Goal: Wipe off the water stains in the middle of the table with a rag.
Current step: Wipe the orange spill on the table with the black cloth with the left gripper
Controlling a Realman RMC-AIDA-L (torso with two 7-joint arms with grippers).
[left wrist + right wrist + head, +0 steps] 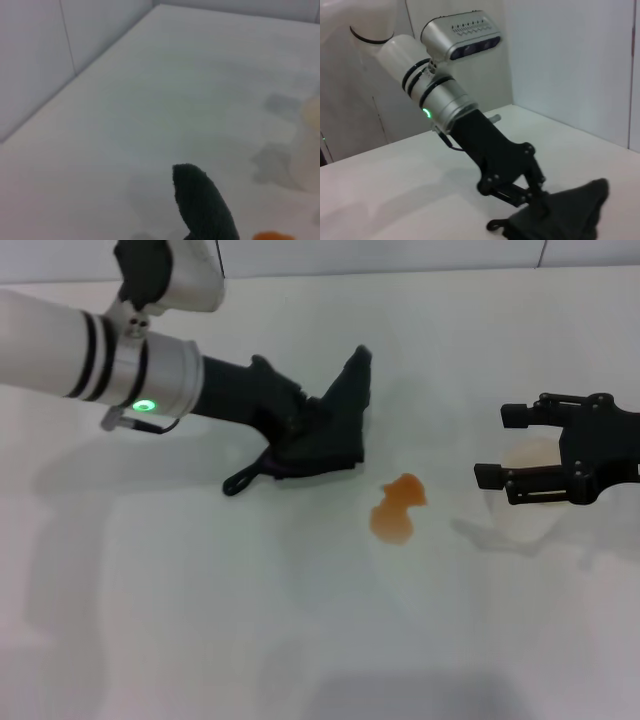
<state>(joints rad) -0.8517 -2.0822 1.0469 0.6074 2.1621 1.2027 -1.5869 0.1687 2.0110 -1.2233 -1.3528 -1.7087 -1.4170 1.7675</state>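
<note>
A white robot arm reaches in from the left over the plain white tabletop [200, 620], its black left end effector [300, 435] clamped on the dark rag [335, 430]. The rag hangs bunched above the tabletop from the end effector, one corner standing up in a point toward the far side and a narrow looped tail [243, 478] sticking out toward the robot. The right wrist view shows the same grip from across the tabletop: the arm slopes down, a green light [426, 112] glowing on its silver wrist collar, and its black end effector [532, 192] holds the crumpled cloth [565, 215]. In the left wrist view, only the raised tip of the rag [202, 202] shows, against bare white surface [165, 90].

Just to the right of the rag, and slightly nearer the robot, sits the water stain [397, 508], a small, glossy orange-brown blotch of irregular shape in the middle of the tabletop. The rag is near the stain but apart from it, with a strip of clean white surface between them.

Farther right, well apart from the stain, the black right end effector [490, 445] hovers at the edge of the head view, its two fingers [525, 415] spread apart and holding nothing. A pale, rounded object [530, 465] sits on the tabletop partly behind it; what it is cannot be told.
</note>
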